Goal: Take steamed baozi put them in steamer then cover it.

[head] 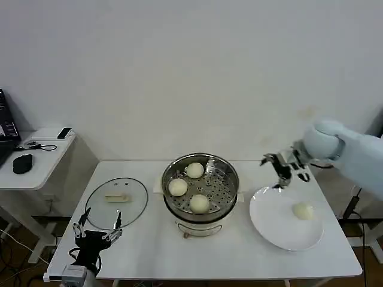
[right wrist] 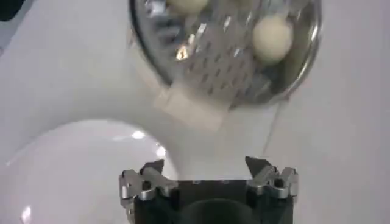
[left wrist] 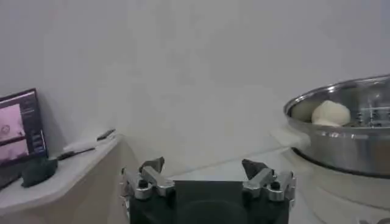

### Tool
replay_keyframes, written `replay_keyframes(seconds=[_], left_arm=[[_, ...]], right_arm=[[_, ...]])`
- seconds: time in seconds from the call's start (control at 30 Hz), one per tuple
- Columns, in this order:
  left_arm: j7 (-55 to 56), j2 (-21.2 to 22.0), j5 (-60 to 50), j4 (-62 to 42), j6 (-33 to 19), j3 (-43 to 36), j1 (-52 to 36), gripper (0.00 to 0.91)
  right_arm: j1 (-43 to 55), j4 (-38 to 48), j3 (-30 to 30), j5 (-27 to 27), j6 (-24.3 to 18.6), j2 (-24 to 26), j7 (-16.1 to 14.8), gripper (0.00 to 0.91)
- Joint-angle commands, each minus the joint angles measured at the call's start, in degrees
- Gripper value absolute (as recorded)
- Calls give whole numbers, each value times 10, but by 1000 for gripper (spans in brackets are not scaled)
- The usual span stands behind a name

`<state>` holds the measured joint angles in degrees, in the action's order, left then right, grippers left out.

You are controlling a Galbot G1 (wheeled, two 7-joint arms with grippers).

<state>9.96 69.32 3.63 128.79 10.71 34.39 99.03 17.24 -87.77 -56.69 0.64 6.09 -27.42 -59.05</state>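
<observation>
I am seeing the steamer (head: 200, 194) sitting near the middle of the bench (head: 149, 251), and three steamed baozi (head: 178, 187) are resting on its perforated tray: one toward the far side, one toward the left side and one toward the near side. A fourth baozi (head: 303, 210) is lying on the white plate (head: 281, 230), which is occupying the right part of the bench, just beside the steamer but not touching it. The cover (head: 116, 202) is lying flat on the left part of the bench, handle up, clear of the steamer.

My right pincer (head: 285, 168) is hanging above the far edge of the plate, between the steamer and the right edge of the bench, with its fingers spread apart and nothing between them. In the right wrist view I am looking past those open fingers (right wrist: 149, 176) at the plate's rim (right wrist: 79, 146) and the steamer tray with a baozi (right wrist: 272, 38) on it.

My left pincer (head: 96, 230) is waiting at the near left corner of the bench, just in front of the cover, its fingers also spread and holding nothing. In the left wrist view it (left wrist: 204, 173) is facing the back wall, with the steamer's steel wall (left wrist: 341, 143) off to one side and a baozi (left wrist: 331, 113) showing above the rim.
</observation>
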Motion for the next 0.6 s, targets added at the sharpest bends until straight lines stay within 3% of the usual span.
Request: replay_keyframes(seconds=[0.03, 0.2, 0.6], left_arm=[[-1, -6, 2, -1, 1, -1, -3, 907], [-1, -7, 2, -3, 0, 2, 0, 907], [-1, -2, 0, -3, 1, 3, 2, 907]], right_arm=[[-203, 42, 137, 72, 0, 98, 11, 907], [-222, 104, 145, 93, -7, 63, 18, 907], [-279, 162, 196, 113, -8, 10, 16, 907]])
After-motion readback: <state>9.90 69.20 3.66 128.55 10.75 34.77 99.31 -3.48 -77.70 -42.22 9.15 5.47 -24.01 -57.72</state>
